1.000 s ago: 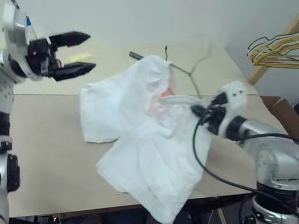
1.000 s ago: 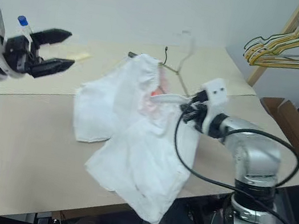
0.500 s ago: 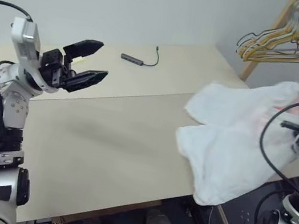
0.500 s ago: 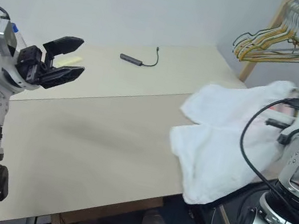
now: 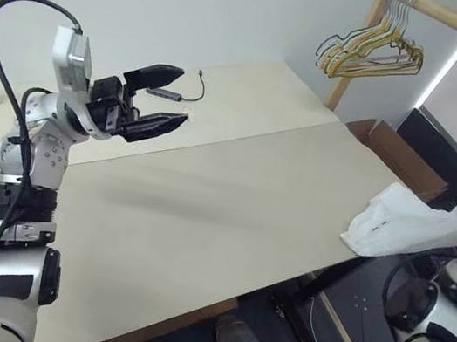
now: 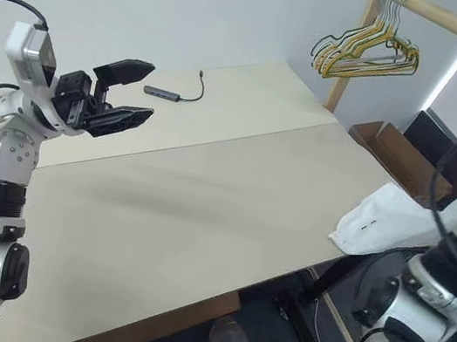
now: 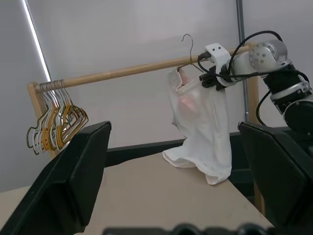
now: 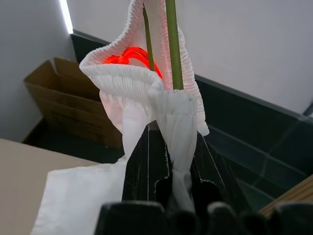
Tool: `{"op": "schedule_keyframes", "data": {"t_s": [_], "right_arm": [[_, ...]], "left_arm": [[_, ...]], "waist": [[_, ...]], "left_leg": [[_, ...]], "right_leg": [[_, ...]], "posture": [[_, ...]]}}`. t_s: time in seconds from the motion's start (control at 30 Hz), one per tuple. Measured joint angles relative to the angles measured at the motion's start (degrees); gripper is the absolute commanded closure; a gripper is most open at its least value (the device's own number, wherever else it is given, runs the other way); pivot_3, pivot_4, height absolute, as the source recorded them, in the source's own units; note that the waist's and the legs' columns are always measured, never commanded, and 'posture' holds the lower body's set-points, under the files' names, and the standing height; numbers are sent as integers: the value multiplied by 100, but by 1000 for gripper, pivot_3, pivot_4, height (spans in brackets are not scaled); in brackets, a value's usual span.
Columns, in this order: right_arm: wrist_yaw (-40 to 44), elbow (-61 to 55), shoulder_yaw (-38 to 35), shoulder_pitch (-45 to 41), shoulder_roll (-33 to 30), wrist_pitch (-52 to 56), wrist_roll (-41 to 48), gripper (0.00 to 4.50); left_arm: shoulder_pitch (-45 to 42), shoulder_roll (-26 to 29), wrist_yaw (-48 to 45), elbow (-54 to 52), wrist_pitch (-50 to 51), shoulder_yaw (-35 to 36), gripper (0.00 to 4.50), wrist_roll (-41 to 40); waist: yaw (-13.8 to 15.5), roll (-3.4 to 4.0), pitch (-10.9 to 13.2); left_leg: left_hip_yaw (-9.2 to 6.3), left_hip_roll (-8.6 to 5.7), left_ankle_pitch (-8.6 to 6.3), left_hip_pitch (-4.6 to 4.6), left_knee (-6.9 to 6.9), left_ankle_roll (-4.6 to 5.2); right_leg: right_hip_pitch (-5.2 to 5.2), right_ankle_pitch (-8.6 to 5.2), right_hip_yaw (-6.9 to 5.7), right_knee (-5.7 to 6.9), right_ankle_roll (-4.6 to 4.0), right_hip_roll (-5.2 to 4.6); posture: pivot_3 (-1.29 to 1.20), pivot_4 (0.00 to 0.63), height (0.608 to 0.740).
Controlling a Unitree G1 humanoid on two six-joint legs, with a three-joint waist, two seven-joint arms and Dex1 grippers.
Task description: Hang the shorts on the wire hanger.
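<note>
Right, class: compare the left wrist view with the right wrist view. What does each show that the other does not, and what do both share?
Left wrist view alone: the wooden rail, the bunch of hangers, the wire hanger hook at the rail, and the left gripper open. Right wrist view alone: the cardboard box. Both: the right gripper shut on the shorts waistband, the shorts, the wire hanger, the table.
</note>
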Motion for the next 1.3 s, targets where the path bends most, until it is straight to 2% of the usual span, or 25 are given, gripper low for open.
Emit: {"op": "schedule_keyframes", "data": {"t_s": [0.2,0.37,0.53,0.77,0.83,0.97,1.2,1.3], "right_arm": [[133,1125,-153,-430,-335,-428,131,4423],[187,2226,-221,-984,-612,-575,342,4423],[252,3196,-279,-1203,-731,-740,548,4423],[-6,3500,-426,-1227,-627,-658,697,4423],[-83,3365,-309,-1153,-523,-629,684,3699],[-143,3321,-77,-964,-439,-597,667,2564],[-406,3144,145,-854,-398,-829,534,90],[-527,3045,207,-820,-399,-963,441,37]], "left_arm": [[203,2,78,-152,-60,-50,0,122],[208,0,155,-275,-57,-47,0,116],[273,-38,177,-429,-53,-40,0,76],[493,-54,265,-603,-64,-37,0,90],[552,-56,284,-658,-64,-37,0,92],[554,-69,330,-751,-64,-36,0,74],[610,-101,344,-878,-64,-32,0,-98],[611,-101,362,-881,-64,-30,0,-104]], "waist": [[-107,-2,1],[-151,-6,4],[-165,-9,6],[-135,-12,8],[-124,-14,9],[-75,-17,10],[7,-18,11],[54,-18,11]], "left_leg": [[34,-10,-1,17,-15,1],[85,-9,-3,79,-57,3],[121,-7,-8,78,-59,10],[125,-5,-9,80,-59,11],[126,-3,-9,80,-59,11],[127,-4,-9,76,-59,11],[127,-4,-10,77,-59,12],[129,-4,-10,77,-59,12]], "right_leg": [[8,-7,54,0,13,-1],[88,-37,70,-43,63,0],[92,-37,83,-56,71,-2],[92,-36,88,-56,75,-3],[92,-35,89,-56,76,-1],[92,-35,88,-61,77,-2],[92,-35,90,-63,79,-2],[92,-35,90,-64,80,-1]], "posture": [[-349,0,740],[-343,0,740],[-329,0,740],[-309,0,740],[-303,0,740],[-298,0,740],[-286,0,740],[-283,0,740]]}}
